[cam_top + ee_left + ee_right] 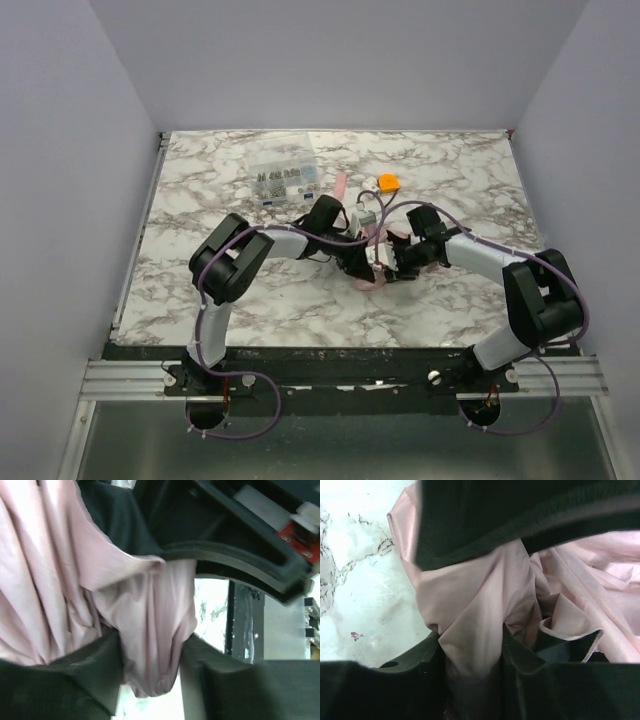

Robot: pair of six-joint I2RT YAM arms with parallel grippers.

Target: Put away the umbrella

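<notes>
The pale pink umbrella (372,282) lies bunched at mid-table between both grippers, mostly hidden by them. My left gripper (355,262) is opening around a fold of its fabric; in the left wrist view the gripper (150,665) has the pink cloth (60,570) between its dark fingers (85,680). My right gripper (398,262) faces it and is shut on the fabric; in the right wrist view the gripper (472,655) clamps a pink fold (470,595). The shaft, handle and strap are hidden.
A clear plastic box (283,178) of small parts stands at the back. A small pink strip (340,183) lies beside it and an orange-and-white gadget (387,182) is further right. Marble tabletop (251,293) lies around the arms, with walls on three sides.
</notes>
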